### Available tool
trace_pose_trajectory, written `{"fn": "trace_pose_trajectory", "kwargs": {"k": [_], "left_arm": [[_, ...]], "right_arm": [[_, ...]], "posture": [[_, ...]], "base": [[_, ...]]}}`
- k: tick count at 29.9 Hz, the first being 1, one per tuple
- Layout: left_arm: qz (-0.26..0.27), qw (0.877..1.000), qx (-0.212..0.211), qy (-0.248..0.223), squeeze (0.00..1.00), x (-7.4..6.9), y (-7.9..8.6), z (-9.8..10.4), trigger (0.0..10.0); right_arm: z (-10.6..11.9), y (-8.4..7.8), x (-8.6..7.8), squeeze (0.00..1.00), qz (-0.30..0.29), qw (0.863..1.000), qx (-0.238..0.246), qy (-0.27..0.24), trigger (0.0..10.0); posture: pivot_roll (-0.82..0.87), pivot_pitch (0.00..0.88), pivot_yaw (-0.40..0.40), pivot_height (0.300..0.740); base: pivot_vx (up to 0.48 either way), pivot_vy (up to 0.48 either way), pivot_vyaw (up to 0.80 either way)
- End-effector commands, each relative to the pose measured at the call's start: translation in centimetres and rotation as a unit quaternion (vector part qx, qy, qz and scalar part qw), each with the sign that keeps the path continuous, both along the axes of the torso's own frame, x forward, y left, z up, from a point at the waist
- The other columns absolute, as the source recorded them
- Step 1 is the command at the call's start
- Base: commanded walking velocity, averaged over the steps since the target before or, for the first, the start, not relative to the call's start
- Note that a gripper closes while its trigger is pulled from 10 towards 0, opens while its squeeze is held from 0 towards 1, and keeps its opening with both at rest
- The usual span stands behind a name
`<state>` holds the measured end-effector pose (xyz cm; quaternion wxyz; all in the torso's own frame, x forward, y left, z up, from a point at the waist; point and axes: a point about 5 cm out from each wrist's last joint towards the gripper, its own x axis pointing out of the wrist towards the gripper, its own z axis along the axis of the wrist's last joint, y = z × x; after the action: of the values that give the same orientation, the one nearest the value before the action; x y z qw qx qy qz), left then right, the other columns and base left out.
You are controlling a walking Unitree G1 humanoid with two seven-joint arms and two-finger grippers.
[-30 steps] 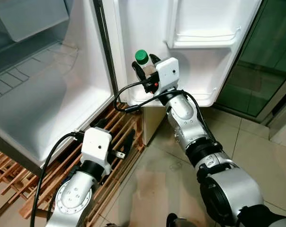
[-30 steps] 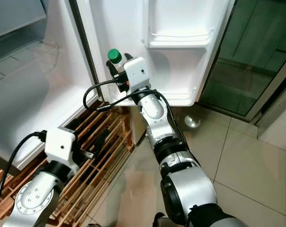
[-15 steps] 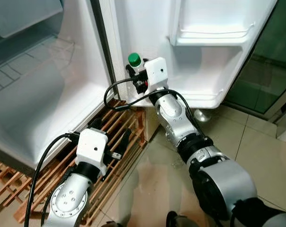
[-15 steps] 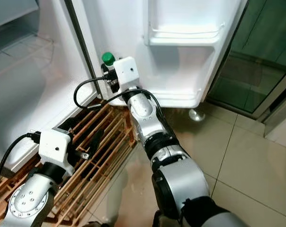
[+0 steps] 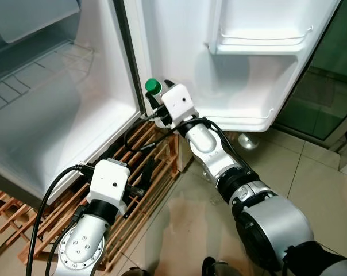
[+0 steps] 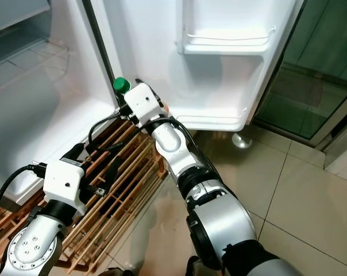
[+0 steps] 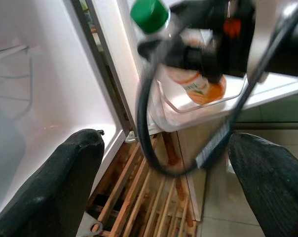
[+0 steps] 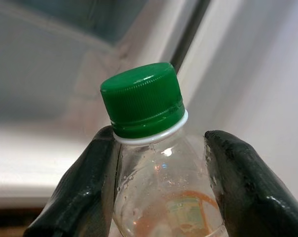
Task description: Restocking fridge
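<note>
Beige glossy floor tiles (image 5: 311,172) lie under an open white fridge (image 5: 53,115), whose door (image 5: 219,63) stands swung out with two moulded shelves: an upper door shelf (image 5: 257,46) and a lower door shelf (image 5: 242,118). A slatted wooden rack (image 5: 145,155) sits on the floor at the foot of the fridge. The bottle (image 8: 154,163) is clear plastic with a ribbed green screw cap (image 5: 153,86), a white ring below the cap, and an orange label lower on the body; small droplets cling inside the neck. The right gripper (image 8: 156,192) is closed on the bottle, one black finger (image 8: 85,187) pressed against each side of the shoulder just below the cap. The bottle is tilted, at the hinge-side end of the lower door shelf, close to the dark door seal (image 5: 127,63); the left wrist view shows its base behind the shelf's clear front rail. The fridge interior is smooth white plastic with a wire shelf (image 5: 24,80) and a translucent drawer (image 5: 35,17). The left gripper (image 7: 154,192) hovers low above the rack with its fingers spread wide apart, holding nothing.
</note>
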<state>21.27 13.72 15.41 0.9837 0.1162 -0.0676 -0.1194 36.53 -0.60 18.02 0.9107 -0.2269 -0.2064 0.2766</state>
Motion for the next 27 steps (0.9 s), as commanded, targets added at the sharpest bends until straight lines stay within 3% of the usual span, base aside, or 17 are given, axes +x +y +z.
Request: {"fn": "trace_pose_trajectory", "kwargs": {"k": [1,10,12,14,16,19,24,27], "left_arm": [[0.004,1.0,0.008,-0.015,0.0,-0.2,0.2,0.5,10.0],[0.01,1.0,0.012,-0.022,0.0,-0.1,0.2,0.6,10.0],[0.009,1.0,0.016,-0.025,0.0,-0.1,0.0,0.6,10.0],[0.009,0.999,0.016,-0.026,0.0,-0.1,0.0,0.7,10.0],[0.009,0.999,0.016,-0.026,0.0,-0.1,0.0,0.7,10.0],[0.009,0.999,0.016,-0.027,0.0,0.1,-0.1,0.7,10.0],[0.009,0.999,0.018,-0.033,0.0,0.3,-0.3,0.8,10.0],[0.01,0.999,0.019,-0.031,0.0,0.4,-0.4,0.7,10.0]], "right_arm": [[-0.7,0.4,-0.4,0.0,0.004,1.0,-0.027,-0.013,10.0],[-0.4,0.8,-0.7,0.0,0.01,0.998,-0.037,-0.04,10.0],[-0.3,0.2,0.0,0.0,-0.01,1.0,0.016,0.016,10.0],[-0.1,-0.4,0.7,0.0,-0.028,0.992,0.091,0.084,10.0],[0.4,-0.7,1.3,0.0,-0.04,0.983,0.135,0.117,10.0],[1.0,-1.0,1.9,0.0,-0.048,0.972,0.176,0.151,10.0],[1.8,-1.7,2.5,0.0,-0.057,0.963,0.206,0.165,10.0],[2.0,-2.4,3.0,0.0,-0.068,0.949,0.238,0.195,10.0]], "posture": [[0.14,0.162,0.087,0.74],[0.14,0.169,0.081,0.74],[0.14,0.164,0.079,0.74],[0.14,0.164,0.079,0.74],[0.13,0.164,0.079,0.74],[0.13,0.162,0.078,0.74],[0.12,0.156,0.077,0.74],[0.12,0.151,0.075,0.74]], "base": [[0.0,0.0,0.0],[0.0,0.0,0.0],[0.0,0.0,0.0],[0.0,0.0,0.0],[0.0,0.0,0.0],[0.0,0.0,0.0],[0.0,0.0,0.0],[0.0,0.0,0.0]]}}
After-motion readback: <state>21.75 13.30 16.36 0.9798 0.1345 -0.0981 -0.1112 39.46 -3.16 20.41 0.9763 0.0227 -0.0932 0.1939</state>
